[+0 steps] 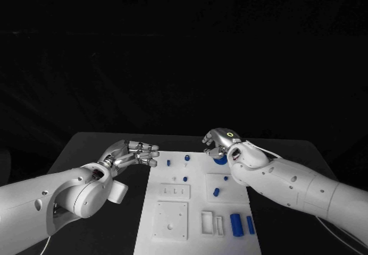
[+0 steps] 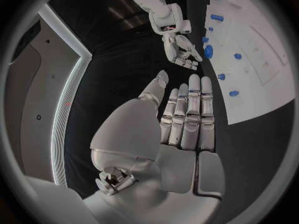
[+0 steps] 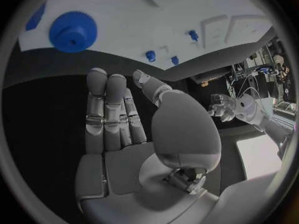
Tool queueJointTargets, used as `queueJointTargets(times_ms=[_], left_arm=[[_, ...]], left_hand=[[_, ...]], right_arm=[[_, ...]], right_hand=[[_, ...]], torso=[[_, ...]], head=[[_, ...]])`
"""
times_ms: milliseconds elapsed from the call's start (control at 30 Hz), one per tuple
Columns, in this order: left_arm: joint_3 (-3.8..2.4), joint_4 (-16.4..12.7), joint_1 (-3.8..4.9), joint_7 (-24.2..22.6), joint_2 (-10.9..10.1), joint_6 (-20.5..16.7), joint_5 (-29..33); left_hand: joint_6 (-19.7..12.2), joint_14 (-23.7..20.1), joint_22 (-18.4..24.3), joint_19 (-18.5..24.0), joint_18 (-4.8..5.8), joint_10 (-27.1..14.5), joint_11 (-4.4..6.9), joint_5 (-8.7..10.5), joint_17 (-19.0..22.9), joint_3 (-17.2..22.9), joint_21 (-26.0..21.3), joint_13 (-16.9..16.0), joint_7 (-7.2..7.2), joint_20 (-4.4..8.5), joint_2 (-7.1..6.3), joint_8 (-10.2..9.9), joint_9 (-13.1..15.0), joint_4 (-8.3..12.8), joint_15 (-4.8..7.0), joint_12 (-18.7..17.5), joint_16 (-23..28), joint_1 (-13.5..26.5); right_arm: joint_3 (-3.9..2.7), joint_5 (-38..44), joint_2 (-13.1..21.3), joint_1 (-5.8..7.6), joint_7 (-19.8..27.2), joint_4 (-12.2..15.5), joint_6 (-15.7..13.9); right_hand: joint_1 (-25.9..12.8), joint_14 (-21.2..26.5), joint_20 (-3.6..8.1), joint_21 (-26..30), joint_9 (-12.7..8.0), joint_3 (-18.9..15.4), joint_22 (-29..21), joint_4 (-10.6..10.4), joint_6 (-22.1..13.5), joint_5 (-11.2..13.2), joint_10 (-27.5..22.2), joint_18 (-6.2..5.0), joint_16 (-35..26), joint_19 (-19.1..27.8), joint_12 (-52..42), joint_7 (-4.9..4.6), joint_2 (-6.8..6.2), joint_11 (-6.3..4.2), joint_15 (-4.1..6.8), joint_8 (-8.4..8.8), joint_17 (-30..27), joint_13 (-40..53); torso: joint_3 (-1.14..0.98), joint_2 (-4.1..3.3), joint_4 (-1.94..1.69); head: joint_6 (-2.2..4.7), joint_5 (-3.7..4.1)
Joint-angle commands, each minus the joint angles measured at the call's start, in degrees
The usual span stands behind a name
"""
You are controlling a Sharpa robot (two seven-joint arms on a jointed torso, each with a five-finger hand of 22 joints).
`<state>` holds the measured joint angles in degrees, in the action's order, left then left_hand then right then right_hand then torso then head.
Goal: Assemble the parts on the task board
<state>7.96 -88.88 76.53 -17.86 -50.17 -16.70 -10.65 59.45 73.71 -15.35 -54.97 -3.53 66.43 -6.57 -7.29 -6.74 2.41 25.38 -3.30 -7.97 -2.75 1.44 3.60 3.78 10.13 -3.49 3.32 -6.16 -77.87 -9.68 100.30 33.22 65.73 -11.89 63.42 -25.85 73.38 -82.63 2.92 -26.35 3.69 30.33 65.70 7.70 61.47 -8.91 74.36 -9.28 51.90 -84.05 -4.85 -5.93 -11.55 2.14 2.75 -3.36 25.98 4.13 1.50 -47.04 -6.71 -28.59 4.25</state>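
We read no writing on the task board, which carries several small blue parts, while our left hand beside it and right hand over its far corner hold nothing, the left's fingers straight, the right's bent.

The flat white rectangular task board runs down the middle of the black table. The silver left hand, fingers extended and holding nothing, hovers over bare table just beside the board's left edge. The silver right hand hangs over the board's far right corner, near the round blue toothed gear. Small upright blue pegs stand between the two hands. Bare black table flanks the board on both sides.
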Motion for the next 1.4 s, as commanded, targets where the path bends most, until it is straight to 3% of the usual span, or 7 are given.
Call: queueJointTargets(times_ms=[33, 133, 167, 267, 400, 700, 1400], left_arm=[[-0.06, -0.1, 0.10, -0.3, -0.1, 0.3, -0.1], [-0.05, 0.1, 0.10, -0.3, -0.2, 0.3, -0.1], [-0.05, 0.1, 0.10, -0.3, -0.2, 0.4, -0.1], [-0.05, 0.2, 0.10, -0.3, -0.2, 0.5, 0.0], [-0.05, 0.4, 0.10, -0.2, -0.1, 0.7, 0.1], [-0.04, 0.7, 0.09, -0.2, 0.1, 1.0, 0.1], [-0.03, 1.1, 0.08, 0.0, 0.5, 1.2, 0.1]], left_hand=[[-0.4, 0.1, 0.0, 0.2, 0.25, -0.4, 0.12, -0.17, 0.0, -0.4, 0.2, -0.1, -0.15, 0.02, 0.48, 0.0, 0.1, 0.0, -0.32, 0.0, -0.2, 0.0], [-0.4, 0.1, 0.0, 0.2, 0.25, -0.4, 0.12, -0.17, 0.0, -0.4, 0.2, -0.1, -0.15, 0.02, 0.48, 0.0, 0.1, 0.0, -0.32, 0.0, -0.2, 0.0], [-0.4, 0.1, 0.0, 0.2, 0.25, -0.4, 0.12, -0.17, 0.0, -0.4, 0.2, -0.1, -0.15, 0.02, 0.48, 0.0, 0.1, 0.0, -0.32, 0.0, -0.2, 0.0], [-0.4, 0.1, 0.0, 0.2, 0.25, -0.4, 0.12, -0.17, 0.0, -0.4, 0.2, -0.1, -0.15, 0.02, 0.48, 0.0, 0.1, 0.0, -0.32, 0.0, -0.2, 0.0], [-0.4, 0.1, 0.0, 0.2, 0.25, -0.4, 0.12, -0.17, 0.0, -0.4, 0.2, -0.1, -0.15, 0.02, 0.48, 0.0, 0.1, 0.0, -0.32, 0.0, -0.2, 0.0], [-0.4, 0.1, 0.0, 0.3, 0.23, -0.4, 0.13, -0.24, 0.0, -0.3, 0.3, -0.1, -0.15, 0.03, 0.54, 0.0, 0.1, 0.1, -0.31, 0.0, -0.2, -0.1], [-0.4, 0.1, 0.0, 0.4, 0.24, -0.5, 0.11, -0.26, 0.0, -0.3, 0.4, -0.1, -0.16, 0.01, 0.61, 0.0, 0.1, 0.2, -0.33, 0.0, -0.2, -0.1]], right_arm=[[-0.53, -1.8, 1.6, -0.03, -0.7, 1.3, 4.2], [-1.12, -3.4, 3.2, -0.01, -0.3, 1.7, 7.0], [-1.22, -3.7, 3.5, -0.01, -0.2, 1.7, 7.8], [-1.44, -4.8, 4.1, 0.00, 0.2, 1.2, 10.1], [-1.57, -5.8, 4.1, 0.01, 0.4, -0.2, 12.8], [-1.64, -6.5, 3.1, -0.01, 0.1, -2.6, 15.8], [-1.64, -6.9, 0.4, -0.38, 0.0, -7.0, 16.0]], right_hand=[[0.1, 0.0, 2.48, -4.3, 0.0, -3.7, 2.2, -0.3, 0.3, -2.5, 7.3, 1.93, 0.3, -2.5, -2.1, 0.96, -0.01, -2.99, 2.29, -0.30, 0.8, 2.3], [0.5, 0.2, 3.50, -8.8, -0.1, -10.7, 4.8, -0.7, -0.4, -4.8, 8.8, 3.80, 1.2, -2.4, -8.8, 0.98, -0.44, -3.53, 2.75, -0.26, 2.2, 9.5], [1.4, 0.7, 4.04, -11.6, 0.1, -16.1, 6.9, -1.4, -0.7, -6.5, 2.2, 4.56, 2.6, -2.3, -18.2, 0.69, 1.65, -3.33, 2.93, -0.65, 4.4, 20.7], [1.7, 1.1, 3.60, -17.2, 0.0, -19.2, 10.4, -1.7, -1.7, -7.5, -4.6, 4.66, 3.9, -2.2, -34.8, 0.69, 1.88, -3.56, 2.53, -0.30, 8.3, 38.9], [1.9, 1.8, 2.66, -22.3, 0.0, -22.2, 14.5, -2.5, -2.8, -8.8, -7.7, 4.36, 6.3, -2.2, -44.9, -0.02, 2.70, -2.51, 1.63, -0.31, 17.0, 51.0], [2.4, 0.4, 1.89, -28.0, 0.0, -23.6, 16.1, -3.6, -4.2, -9.5, -4.5, 4.12, 7.6, -2.3, -53.5, -0.80, 2.48, -1.62, 1.00, -0.25, 28.9, 60.2], [1.8, 0.0, 1.83, -30.1, 0.0, -22.6, 16.4, -3.3, -3.9, -10.0, -4.0, 4.28, 7.8, -2.1, -55.0, -0.79, 2.99, -1.61, 0.95, -0.22, 31.2, 61.6]], torso=[[-0.32, 0.10, 0.67], [-0.50, 0.10, 0.89], [-0.54, 0.09, 0.91], [-0.70, 0.07, 0.91], [-0.58, 0.07, 0.72], [-0.58, 0.04, 0.65], [-0.53, 0.04, 0.71]], head=[[0.21, -0.17], [0.29, -0.26], [0.30, -0.29], [0.19, -0.38], [0.05, -0.14], [-0.21, -0.09], [-0.64, 0.21]])
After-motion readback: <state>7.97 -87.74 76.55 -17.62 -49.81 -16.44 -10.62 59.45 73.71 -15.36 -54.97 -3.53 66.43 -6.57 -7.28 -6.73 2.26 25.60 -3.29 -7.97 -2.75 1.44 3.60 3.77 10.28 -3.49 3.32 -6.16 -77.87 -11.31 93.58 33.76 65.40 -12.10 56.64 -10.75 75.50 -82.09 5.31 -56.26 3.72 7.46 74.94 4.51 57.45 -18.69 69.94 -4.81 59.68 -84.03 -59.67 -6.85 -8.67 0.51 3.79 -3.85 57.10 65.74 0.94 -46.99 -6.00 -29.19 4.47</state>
